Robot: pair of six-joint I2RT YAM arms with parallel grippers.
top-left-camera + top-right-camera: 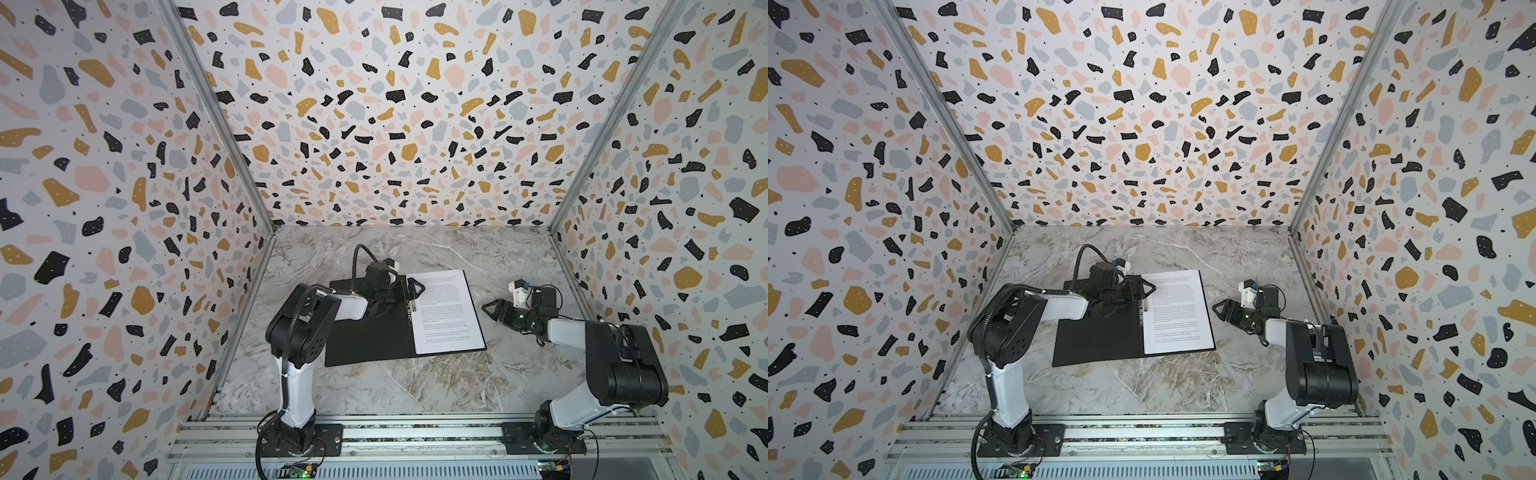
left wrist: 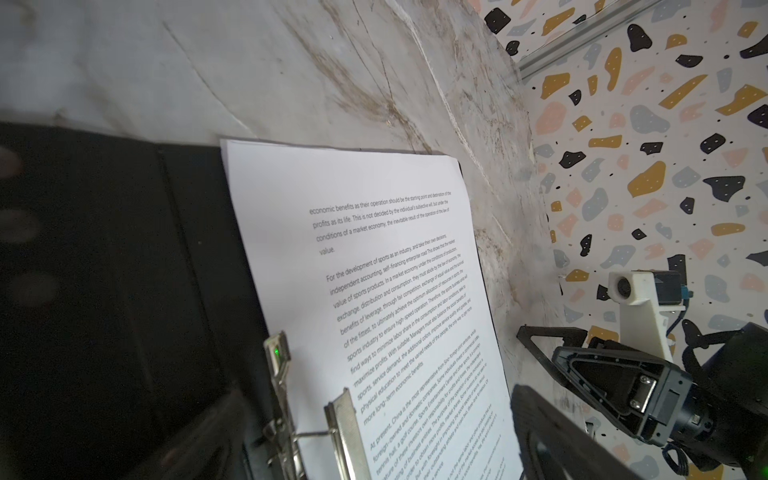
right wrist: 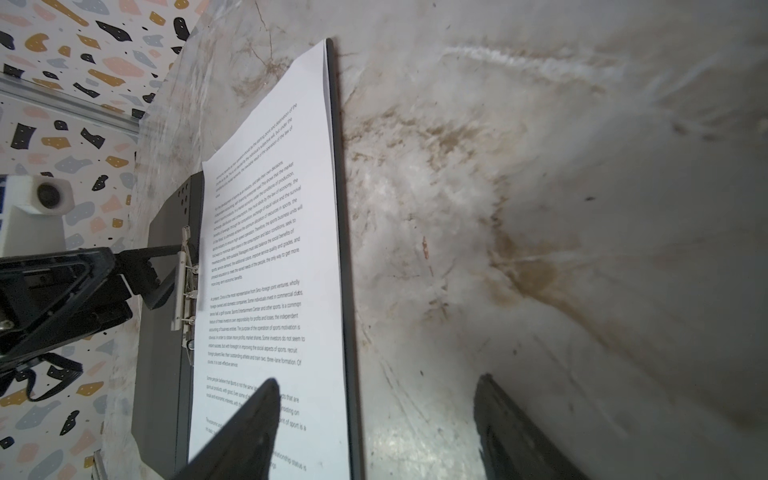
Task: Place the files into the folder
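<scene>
Open folder (image 1: pixel 365 336) flat on the marble table (image 1: pixel 436 386), files (image 1: pixel 446 311) on its right half.
The top sheet is white with dense black print: "economic benefits as their operation…", then "For the development of sports as an industry". The folder is black inside, with a metal clip (image 3: pixel 185 282) at the spine. The left gripper (image 1: pixel 420 287) hangs over the clip, jaws released; the right gripper (image 1: pixel 489 308), beside the files, is spread and empty.
</scene>
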